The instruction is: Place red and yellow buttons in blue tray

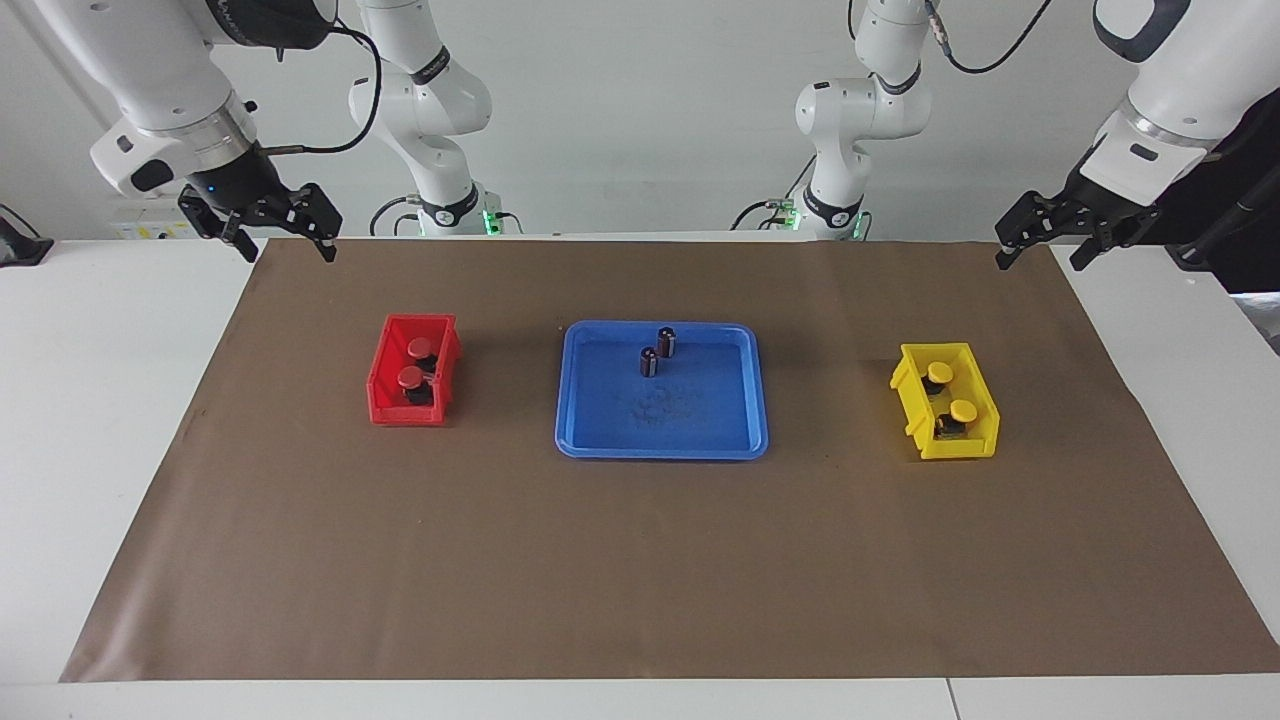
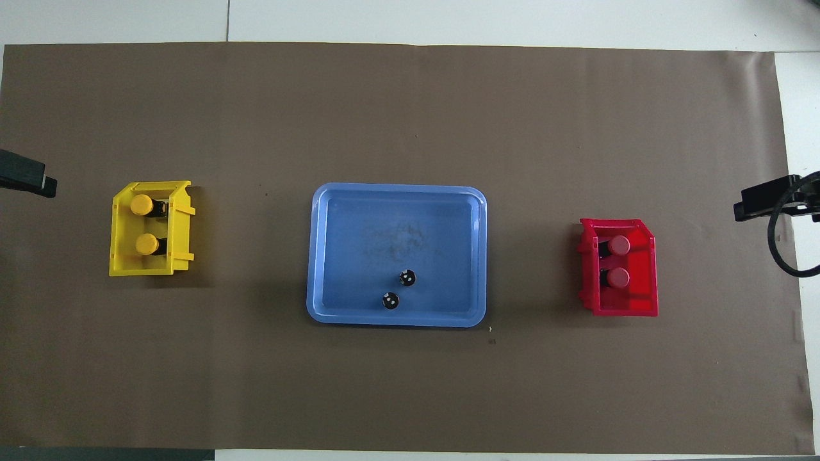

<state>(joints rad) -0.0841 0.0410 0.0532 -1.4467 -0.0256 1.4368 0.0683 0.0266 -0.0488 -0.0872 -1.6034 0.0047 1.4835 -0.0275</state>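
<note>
White wall and a white tabletop covered by a wide brown paper mat make up the setting. No brand, label or legible writing shows on anything.

Both arms wait raised near the middle of the mat's two short ends. The left gripper hangs over its end of the mat, fingers apart and holding nothing; the right gripper does the same at its end, fingers apart and holding nothing.

Well apart from the right fingers, nearer the robots, sits a small red plastic bin with two red-capped push buttons on dark bases inside. Well apart from the left fingers sits a small yellow plastic bin with two yellow-capped push buttons inside. Between the bins, away from both sets of fingers, lies the shallow rectangular blue plastic tray, holding only two small dark capless cylinders upright near its robot-side rim.

The facing view shows the arms in part and the fingers whole; the overhead view shows only dark gripper tips at its edges, but looks straight down into both bins and shows the cylinders' tops.
</note>
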